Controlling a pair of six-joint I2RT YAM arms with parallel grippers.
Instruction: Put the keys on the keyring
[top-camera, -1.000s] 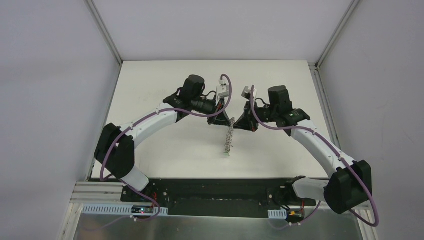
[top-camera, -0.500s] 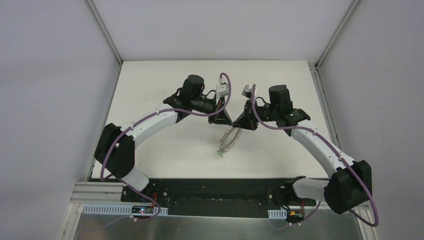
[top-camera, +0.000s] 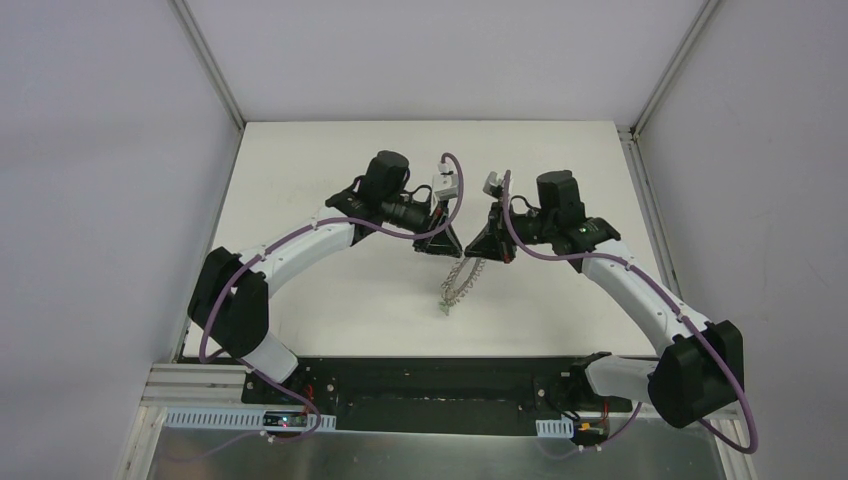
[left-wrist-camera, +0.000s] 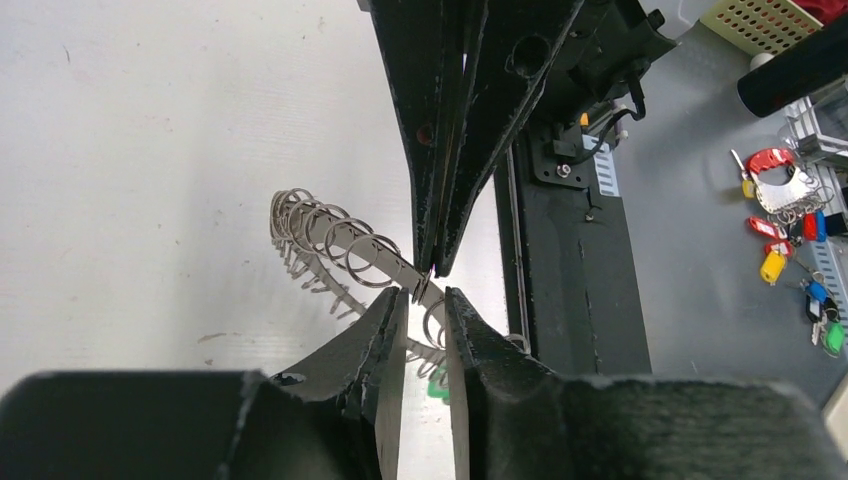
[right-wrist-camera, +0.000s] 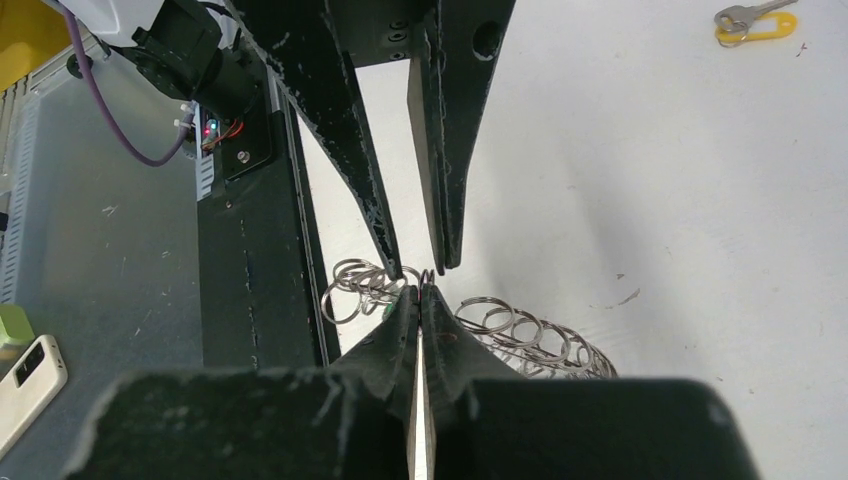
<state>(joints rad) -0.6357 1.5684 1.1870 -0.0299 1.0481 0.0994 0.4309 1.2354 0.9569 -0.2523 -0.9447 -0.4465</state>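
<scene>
Grey metal keyring (top-camera: 460, 280) slants down over the tabletop (top-camera: 330, 310) from my right pincer (right-wrist-camera: 420, 290), clamped on its upper end. My left pincer (left-wrist-camera: 425, 295) sits just beside, fingers slightly apart. Its green key (top-camera: 444, 308) dangles lowest.

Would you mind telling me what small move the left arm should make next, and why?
Probably close the left gripper on the keyring. Its jaws stand apart around the ring's edge, while the right gripper is shut on it; the yellow key lies loose on the table.

Left end effector (left-wrist-camera: 427, 296) slightly parted; right end effector (right-wrist-camera: 419, 290) clamped closed, seemingly nose-to-nose
</scene>
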